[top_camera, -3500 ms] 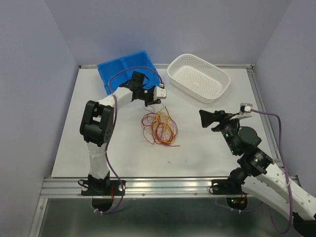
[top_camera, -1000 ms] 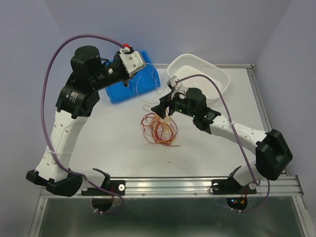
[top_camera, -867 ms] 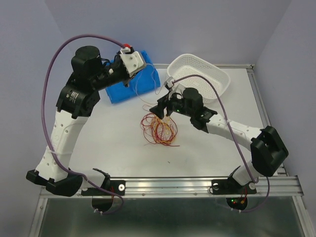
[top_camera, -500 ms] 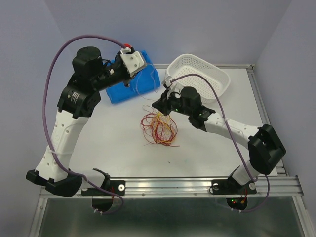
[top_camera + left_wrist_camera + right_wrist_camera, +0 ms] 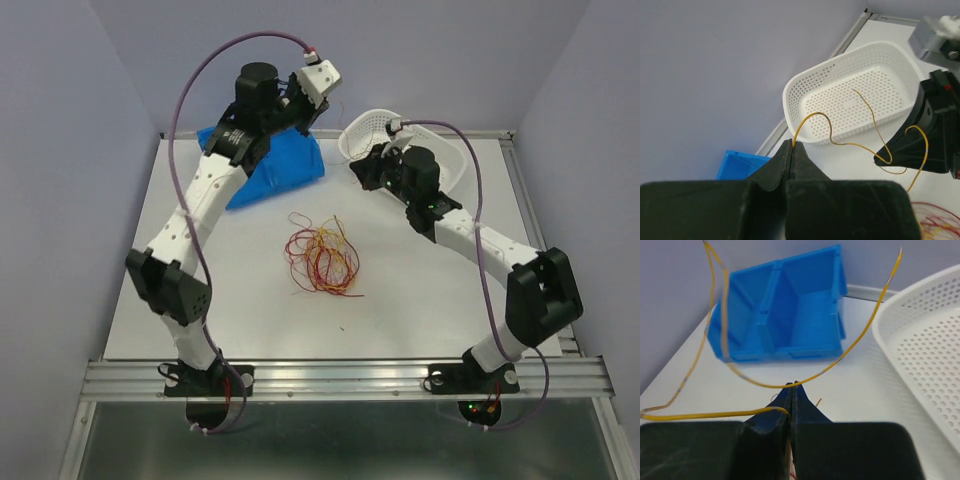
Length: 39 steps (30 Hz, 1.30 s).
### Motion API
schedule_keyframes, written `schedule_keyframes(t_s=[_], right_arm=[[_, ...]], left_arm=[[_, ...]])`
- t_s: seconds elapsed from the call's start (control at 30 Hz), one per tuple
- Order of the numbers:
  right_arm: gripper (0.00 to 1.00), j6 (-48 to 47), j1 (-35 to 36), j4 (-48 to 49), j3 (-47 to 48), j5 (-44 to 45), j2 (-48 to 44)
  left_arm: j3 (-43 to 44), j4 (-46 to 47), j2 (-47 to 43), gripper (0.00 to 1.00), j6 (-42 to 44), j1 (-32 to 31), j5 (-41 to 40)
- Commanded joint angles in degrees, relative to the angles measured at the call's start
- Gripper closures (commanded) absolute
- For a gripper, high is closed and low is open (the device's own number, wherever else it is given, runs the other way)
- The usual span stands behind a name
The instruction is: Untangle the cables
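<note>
My cables (image 5: 322, 260) lie as one loose heap in the middle of the table (image 5: 200, 290). They are very thin wires in curly loops, some dark red and some yellow-orange, crossing over each other. The heap is almost round, so I can give it no clear long axis. A few loops stick out toward the far side.

One yellow wire (image 5: 812, 114) is lifted away from the heap. My left gripper (image 5: 791, 146) is closed on it, and the wire comes out from between the tips, which press together. My right gripper (image 5: 792, 386) is also closed on a yellow wire, pinched at the very tips. In the left wrist view this wire rises in a small arch, drops, then runs sideways to the right gripper and curls there. So it goes roughly from left to right between the two grippers, hanging in slack loops in the air. In the right wrist view more yellow strands bend up to the left and to the right. I cannot tell if all of them are the same wire. From the top camera this wire shows only as a faint thin line.

A blue bin (image 5: 265, 170) stands at the far left of the table, and my left arm arches high above it. A white basket (image 5: 452, 160) with many small holes stands at the far right. My right arm reaches across just in front of the basket, between it and the heap.
</note>
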Motion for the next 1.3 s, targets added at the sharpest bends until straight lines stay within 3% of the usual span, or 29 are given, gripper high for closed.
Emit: schedule_keyframes(t_s=[0.0,0.2,0.43,0.6,0.73,0.77,0.8,0.83,0.87,0.93,1.1,1.27], right_arm=[[1.0,3.48,-2.97,0.64,6.06,5.06,3.72],[0.99,7.34,-9.2,-0.59,13.61,11.23,11.35],[0.99,10.86,-14.91,-1.38,18.37,14.65,18.31],[0.99,13.49,-17.73,-1.64,19.59,15.98,22.27],[0.99,15.25,-19.23,-2.17,20.3,18.08,24.73],[0.95,15.52,-19.49,-2.52,20.65,18.96,25.0],[0.76,15.96,-19.58,-4.26,21.09,19.75,25.7],[0.71,16.05,-19.67,-5.06,22.14,20.19,26.05],[0.7,16.05,-19.76,-6.03,22.67,21.33,26.4],[0.58,16.14,-19.85,-8.67,23.9,22.3,26.32],[0.4,15.44,-19.85,-17.25,28.02,26.87,25.26],[0.39,14.82,-19.76,-23.35,30.24,28.29,23.34]], left_arm=[[6.54,10.6,9.59,1.0,-5.85,-0.26,-2.25],[20.61,19.91,27.0,1.0,-9.54,-0.26,-0.67],[18.67,41.19,36.66,1.0,-15.0,-1.84,2.58],[23.16,44.02,43.79,1.0,-14.84,-2.98,3.11],[24.05,46.82,47.31,1.0,-11.57,-4.65,-1.19],[23.96,48.05,47.67,0.98,-11.66,-4.83,-1.37],[23.96,48.32,48.02,0.92,-11.57,-5.27,-2.07],[23.87,48.41,48.37,0.72,-11.23,-5.53,-2.51],[23.43,48.41,48.37,0.63,-10.7,-5.8,-3.21],[22.99,48.24,48.29,0.45,-9.99,-6.41,-6.73],[20.19,44.47,44.78,0.36,-7.27,-6.24,-7.35],[11.77,43.49,36.35,0.36,-9.28,-3.79,-6.13]])
